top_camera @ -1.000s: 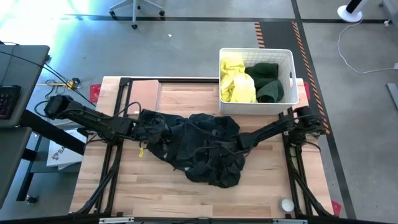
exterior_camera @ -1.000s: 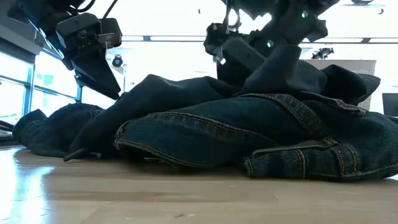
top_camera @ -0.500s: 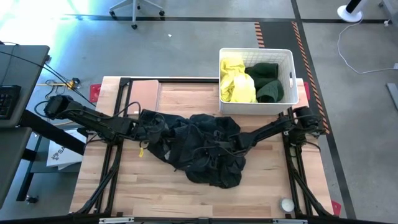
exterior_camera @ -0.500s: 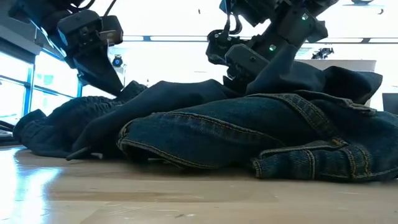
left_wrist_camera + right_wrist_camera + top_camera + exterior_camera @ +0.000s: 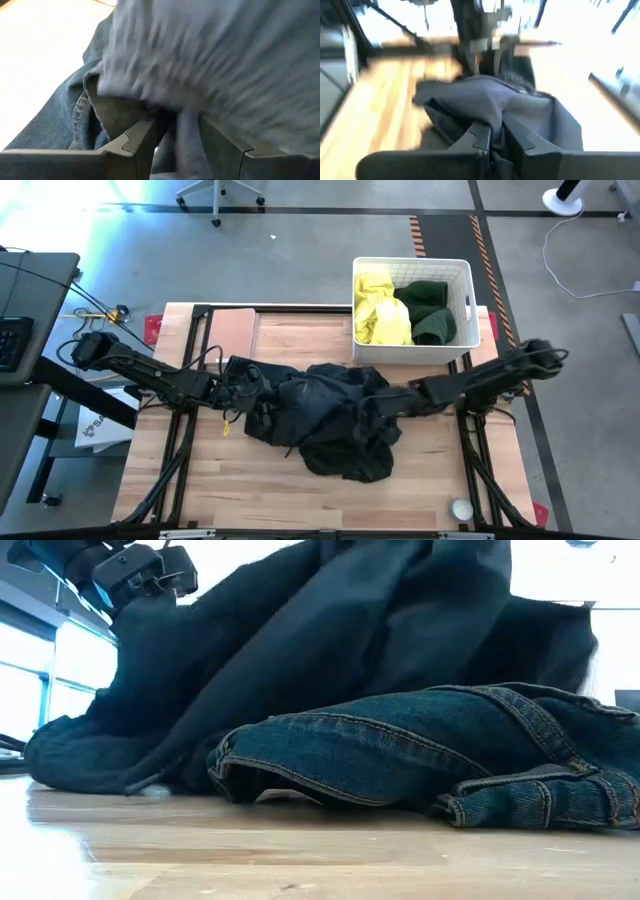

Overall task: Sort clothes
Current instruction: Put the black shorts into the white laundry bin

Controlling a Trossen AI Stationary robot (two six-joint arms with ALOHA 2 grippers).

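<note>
Two arms meet over a dark heap of clothes [image 5: 330, 425] lying at the centre of the high view, on the wooden table [image 5: 250, 490]. Reaching in from the left of that frame, the left gripper [image 5: 243, 385] sits at the heap's left edge; in its wrist view its fingers [image 5: 140, 142] are part open around a fold of grey-black fabric [image 5: 200, 65], with a blue denim hem [image 5: 75, 115] just beside it. From the right side the right gripper [image 5: 385, 402] is raised well above the heap, pulling cloth up, and its wrist view shows both fingers [image 5: 481, 136] pinched tight on a ridge of the same dark cloth.

At table height the low view shows the black garment [image 5: 350, 630] stretched up across the top of the frame, draped over a pair of blue jeans [image 5: 420, 760] that rests flat on the wood.

At the upper right of the high view stands a white basket [image 5: 462, 280], holding a neon yellow garment [image 5: 380, 310] on its left side and a dark green garment [image 5: 430, 310] on its right, the two touching. A small white-grey ball [image 5: 461, 508] lies near the lower right corner of the table, well apart from the heap
</note>
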